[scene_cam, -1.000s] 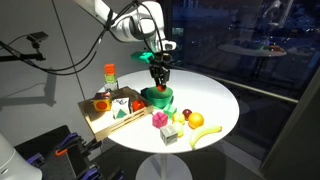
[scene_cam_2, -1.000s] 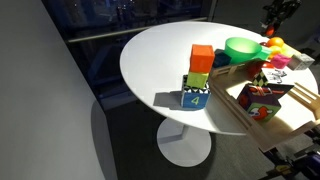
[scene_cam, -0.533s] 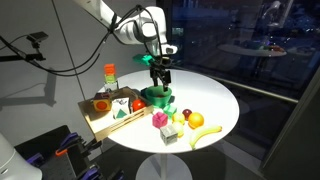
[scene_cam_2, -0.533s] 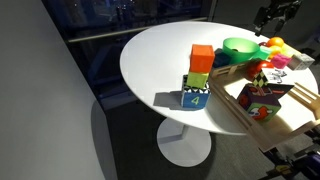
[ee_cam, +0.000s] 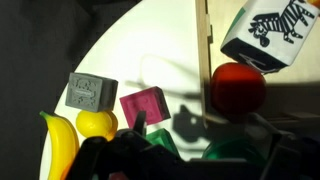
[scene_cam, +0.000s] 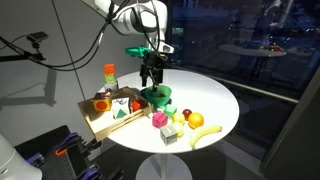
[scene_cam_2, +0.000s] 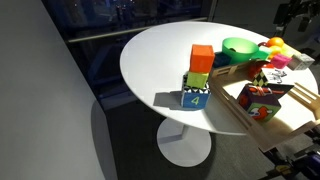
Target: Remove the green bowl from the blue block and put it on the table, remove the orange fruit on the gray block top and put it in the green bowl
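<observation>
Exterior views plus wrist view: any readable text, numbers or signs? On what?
"4": on the side face of the blue cube, bottom of the three-block stack on the round white table.
Grey cube: raised marks, too blurred to read.
White cube: zebra picture only, no text.
Multicoloured printed block: print too small to read.

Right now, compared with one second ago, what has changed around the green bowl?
The gripper has moved sideways and slightly up from the green bowl and no longer holds a red object above it; its jaws are open. The bowl stays on the table, and the stacked blocks and wooden tray have not moved.
</observation>
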Available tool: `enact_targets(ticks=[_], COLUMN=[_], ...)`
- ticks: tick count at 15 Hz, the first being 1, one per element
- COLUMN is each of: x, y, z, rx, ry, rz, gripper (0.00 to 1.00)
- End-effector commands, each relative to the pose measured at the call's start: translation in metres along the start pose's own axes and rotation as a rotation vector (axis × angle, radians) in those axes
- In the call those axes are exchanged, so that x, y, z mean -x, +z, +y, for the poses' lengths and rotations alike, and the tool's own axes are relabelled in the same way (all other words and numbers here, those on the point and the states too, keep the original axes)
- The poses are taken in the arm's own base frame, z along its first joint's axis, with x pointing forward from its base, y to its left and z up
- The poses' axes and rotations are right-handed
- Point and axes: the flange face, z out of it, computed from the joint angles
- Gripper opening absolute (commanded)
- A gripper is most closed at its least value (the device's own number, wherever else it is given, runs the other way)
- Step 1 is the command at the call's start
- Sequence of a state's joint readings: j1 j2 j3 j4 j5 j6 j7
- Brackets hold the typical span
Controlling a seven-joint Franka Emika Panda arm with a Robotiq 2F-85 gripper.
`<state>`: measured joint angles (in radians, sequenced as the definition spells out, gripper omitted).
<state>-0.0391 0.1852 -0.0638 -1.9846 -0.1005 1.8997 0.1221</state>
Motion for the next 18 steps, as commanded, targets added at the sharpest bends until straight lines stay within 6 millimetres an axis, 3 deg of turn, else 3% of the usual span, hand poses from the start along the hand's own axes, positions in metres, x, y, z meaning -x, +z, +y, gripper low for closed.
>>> enact_targets(ticks=[1, 13, 14, 18], x=[0.025, 0.089, 0.073, 0.076], y=[-0.020, -0.065, -0.060, -0.059], z=[0.015, 0.037, 0.030, 0.030], rx=[-0.019, -0.047, -0.019, -0.020], ry=[-0.030, -0.075, -0.047, -0.051], rz=[-0.047, 0.024, -0.001, -0.003], gripper=[1.00, 1.00, 1.00, 1.00])
